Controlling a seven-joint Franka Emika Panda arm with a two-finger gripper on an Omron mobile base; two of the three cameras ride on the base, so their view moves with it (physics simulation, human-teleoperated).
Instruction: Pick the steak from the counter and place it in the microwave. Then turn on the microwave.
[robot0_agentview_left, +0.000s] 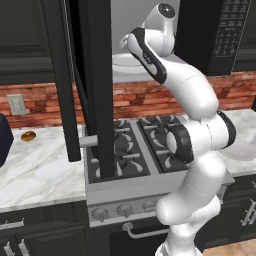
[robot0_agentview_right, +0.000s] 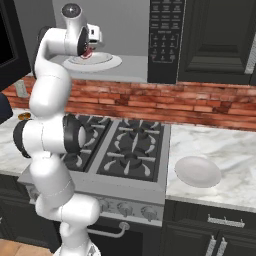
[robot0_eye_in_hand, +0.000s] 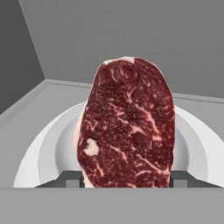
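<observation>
Steak (robot0_eye_in_hand: 127, 124) stands on edge in the hand view, a dark-red slab with pale streaks clamped at its lower end between the fingers (robot0_eye_in_hand: 180, 178), which are clenched on it; it hangs inside the microwave (robot0_agentview_right: 165, 40), directly above the white round plate (robot0_eye_in_hand: 52, 148) on the light grey floor of the cavity, and it does not appear to be lying on the plate yet. From the right base view a small red patch of it (robot0_agentview_right: 88, 52) shows just under the hand, over the plate's far left part. The risk from here, as I judge it, is a release from this upright hold: the slab could tip and flop partly off the plate's rim, or land against the cavity wall, so that it sits badly when the door is closed. A second risk is the open door (robot0_agentview_left: 92, 85), which hangs down in front of the stovetop (robot0_agentview_right: 125, 147) close to the arm; pulling back carelessly could knock the forearm into it. The arm is stretched high and forward from the base, elbow bent over the burners, wrist reaching level into the opening with the hand pointing inward. Beside the stove on the worktop (robot0_agentview_right: 220, 150) lies another pale plate (robot0_agentview_right: 197, 171), well apart from the work.
</observation>
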